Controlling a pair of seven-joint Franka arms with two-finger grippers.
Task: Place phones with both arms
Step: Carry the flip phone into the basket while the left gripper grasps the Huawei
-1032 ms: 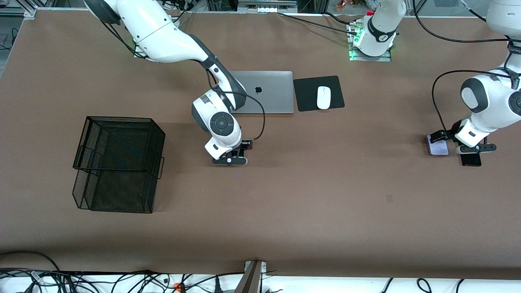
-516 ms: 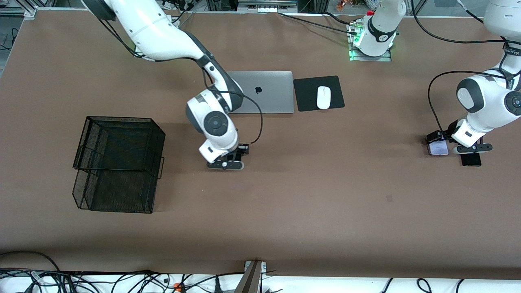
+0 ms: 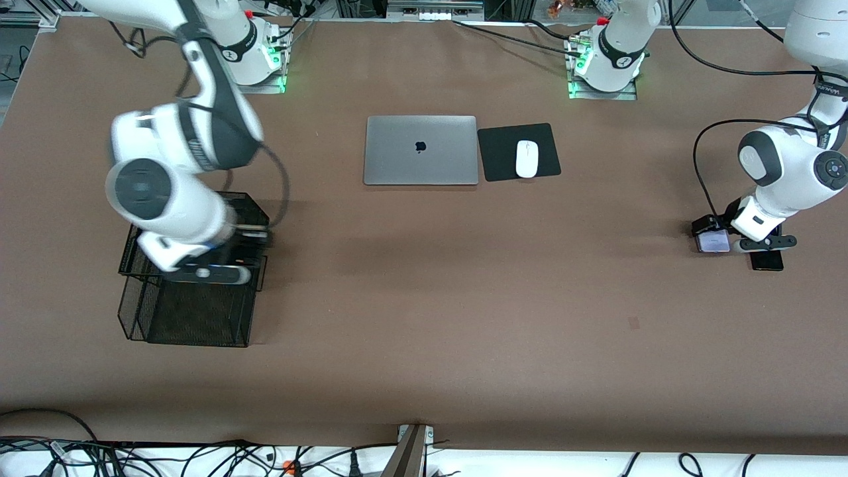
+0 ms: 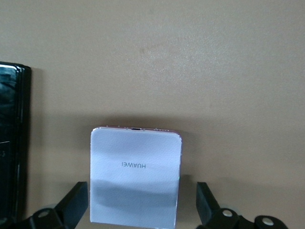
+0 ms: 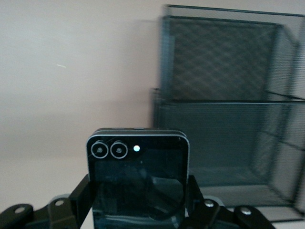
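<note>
My right gripper (image 3: 217, 270) hangs over the black mesh basket (image 3: 192, 311), toward the right arm's end of the table. It is shut on the small squarish black phone (image 5: 138, 176), whose two camera lenses show above the fingers (image 5: 80, 195). The basket (image 5: 224, 71) fills the right part of the wrist view past the phone. At the left arm's end, the pale lavender phone (image 3: 713, 242) lies flat on the table. My left gripper (image 4: 142, 210) is open over it, one finger (image 4: 76, 202) at each side with a gap. The long slim black phone (image 3: 766, 260) lies just beside it (image 4: 12, 143).
A closed silver laptop (image 3: 421, 150) lies mid-table, close to the robots' bases. Beside it a white mouse (image 3: 527, 158) rests on a black pad (image 3: 497, 152). Brown table top stretches between the basket and the phones. Cables run along the table's front edge.
The right arm has swung from the table's middle to over the basket, carrying the black phone. The left arm has shifted only slightly above the lavender phone.
</note>
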